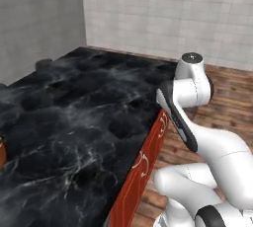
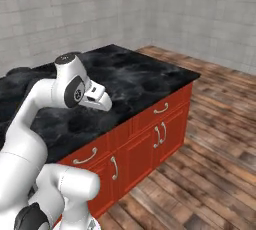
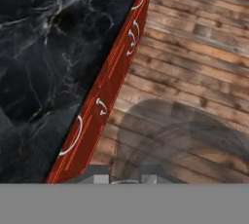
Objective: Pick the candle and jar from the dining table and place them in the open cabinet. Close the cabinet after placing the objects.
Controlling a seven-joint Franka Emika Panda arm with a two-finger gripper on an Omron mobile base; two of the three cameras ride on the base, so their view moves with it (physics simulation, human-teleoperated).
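Observation:
The dining table [image 1: 74, 122] is a black marble slab with white veins over red drawer fronts [image 2: 160, 119]. My arm is folded up beside its long edge. In the hand view my gripper [image 3: 121, 179] looks down on the table edge [image 3: 104, 91] and the wooden floor. Its tips barely rise at the bottom and stand apart. A dark see-through rounded shape, the jar [image 3: 180, 138], sits right over the tips and veils the floor planks behind it. The candle and the cabinet are out of view.
A dark rounded lump [image 1: 43, 63] sits at the table's far left corner by the grey wall. An orange-brown thing [image 1: 1, 153] is cut by the left frame edge. Wooden floor [image 2: 210, 164] runs along the drawer side, with tiled walls behind.

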